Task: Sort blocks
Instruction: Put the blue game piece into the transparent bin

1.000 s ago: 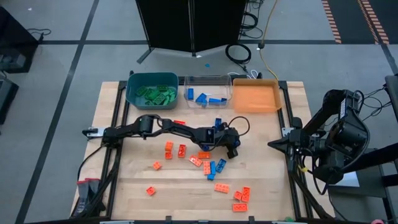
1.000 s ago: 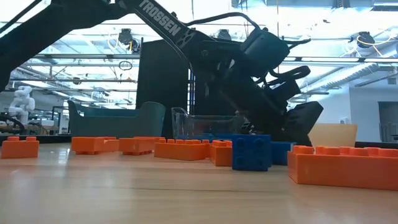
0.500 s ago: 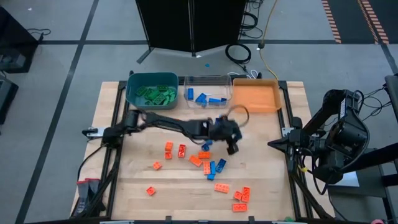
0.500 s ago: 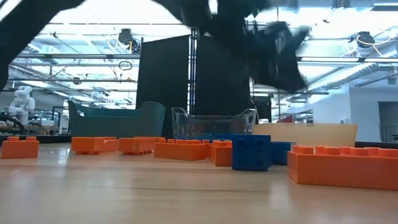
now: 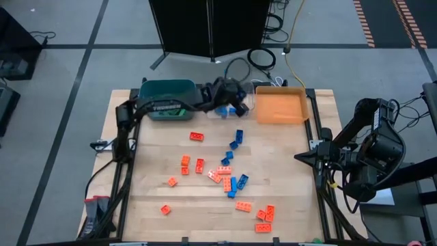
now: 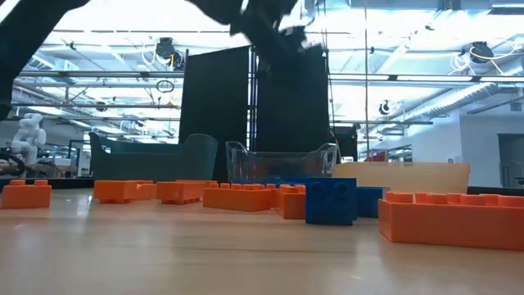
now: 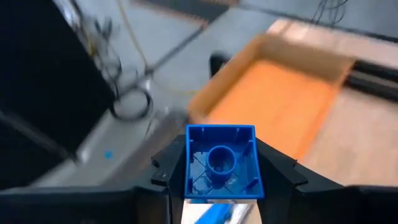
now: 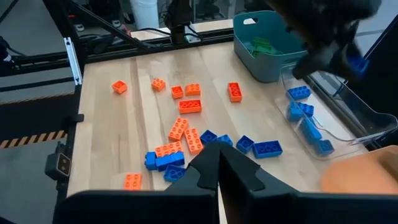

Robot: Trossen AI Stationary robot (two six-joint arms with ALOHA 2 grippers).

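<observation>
my left gripper (image 7: 221,177) pinches a small blue block (image 7: 221,163), its hollow underside with one round tube facing my wrist camera. i hold it above the clear bin (image 5: 229,104), which has glossy see-through walls and blue bricks inside. beside it sit the teal bin (image 5: 166,98) and the matte orange bin (image 5: 280,106). studded orange and blue blocks (image 5: 224,171) scatter over the pale wooden table (image 5: 150,171); grey floor surrounds it. my right gripper (image 8: 219,167) rests closed at the table's right edge.
</observation>
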